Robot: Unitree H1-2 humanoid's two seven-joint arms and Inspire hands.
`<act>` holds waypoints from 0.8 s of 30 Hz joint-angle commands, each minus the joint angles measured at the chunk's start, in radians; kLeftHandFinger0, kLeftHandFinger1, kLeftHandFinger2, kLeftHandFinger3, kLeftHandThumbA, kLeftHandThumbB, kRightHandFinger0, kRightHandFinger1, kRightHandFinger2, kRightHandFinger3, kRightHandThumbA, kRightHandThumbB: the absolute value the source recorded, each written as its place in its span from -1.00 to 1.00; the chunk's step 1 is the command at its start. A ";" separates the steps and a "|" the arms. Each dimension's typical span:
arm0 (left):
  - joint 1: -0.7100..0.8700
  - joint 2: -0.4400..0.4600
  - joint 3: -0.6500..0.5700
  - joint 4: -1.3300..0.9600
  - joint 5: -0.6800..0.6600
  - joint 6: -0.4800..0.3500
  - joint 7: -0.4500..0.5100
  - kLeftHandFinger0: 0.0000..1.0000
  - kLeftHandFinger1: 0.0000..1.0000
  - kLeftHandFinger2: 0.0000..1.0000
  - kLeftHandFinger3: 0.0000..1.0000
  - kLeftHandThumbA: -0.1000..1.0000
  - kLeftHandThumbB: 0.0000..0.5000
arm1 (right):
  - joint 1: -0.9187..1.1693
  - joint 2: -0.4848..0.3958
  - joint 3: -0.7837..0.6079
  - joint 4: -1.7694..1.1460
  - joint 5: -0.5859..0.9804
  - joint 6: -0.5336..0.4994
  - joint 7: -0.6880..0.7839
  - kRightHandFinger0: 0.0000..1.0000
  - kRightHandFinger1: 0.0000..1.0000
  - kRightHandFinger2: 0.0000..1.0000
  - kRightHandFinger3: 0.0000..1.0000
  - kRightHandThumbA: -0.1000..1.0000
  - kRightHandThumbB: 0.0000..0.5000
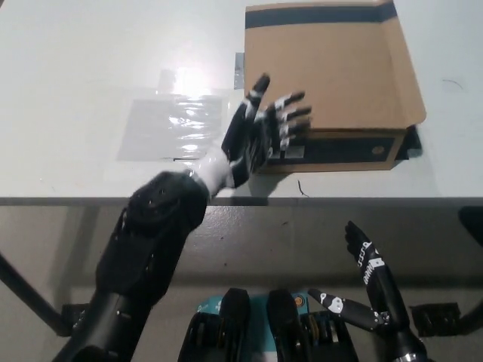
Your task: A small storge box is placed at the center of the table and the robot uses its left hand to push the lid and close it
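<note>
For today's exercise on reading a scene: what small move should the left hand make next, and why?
Probably draw the left hand back toward the table edge: the lid already lies flat over the box, and the open hand holds nothing. The right hand rests low, below the table.

The cardboard storage box [328,83] sits on the white table, toward the far right, and its brown lid [324,72] lies flat across the top, closed. A dark band runs along the lid's far edge. The near side wall is dark with small labels.
</note>
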 commanded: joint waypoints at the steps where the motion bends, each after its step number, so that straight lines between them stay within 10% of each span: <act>1: -0.003 0.000 0.009 0.039 0.040 -0.063 -0.042 1.00 1.00 1.00 1.00 1.00 0.41 | -0.031 -0.003 0.011 -0.034 -0.004 -0.050 0.014 1.00 1.00 1.00 1.00 1.00 0.37; 12: 0.112 0.023 0.029 -0.131 0.024 -0.035 -0.063 1.00 1.00 1.00 1.00 1.00 0.57 | -0.013 -0.002 0.024 -0.033 0.000 -0.050 0.015 1.00 1.00 1.00 1.00 1.00 0.32; 24: 0.439 0.126 -0.036 -0.912 0.001 0.017 -0.097 1.00 1.00 1.00 1.00 1.00 0.70 | 0.011 0.000 0.027 -0.030 0.015 -0.050 0.021 1.00 1.00 1.00 1.00 1.00 0.27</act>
